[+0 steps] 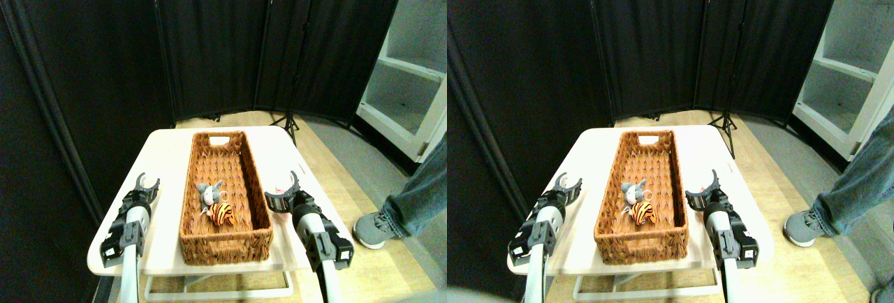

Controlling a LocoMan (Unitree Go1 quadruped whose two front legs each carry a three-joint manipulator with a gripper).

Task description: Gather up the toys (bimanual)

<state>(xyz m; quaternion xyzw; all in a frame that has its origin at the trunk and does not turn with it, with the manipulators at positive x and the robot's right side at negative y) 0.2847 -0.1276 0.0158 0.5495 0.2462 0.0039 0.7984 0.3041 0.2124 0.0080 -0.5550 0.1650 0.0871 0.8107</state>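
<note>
Lying between the 2 grippers, inside the wicker basket [225, 237], are the grey toy [211, 193] and tiger toy [221, 213], touching. Left gripper [147, 181] jaws are spread, empty. Right gripper [286, 191] jaws are parted near something pink [281, 190], empty.

light: bright, even overhead | glare: pale table [164, 156] washed out | focus: soft – edges bowed

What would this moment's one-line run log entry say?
basket: grey toy, tiger toy inside | right tool: at pink toy | left tool: open, empty
</note>
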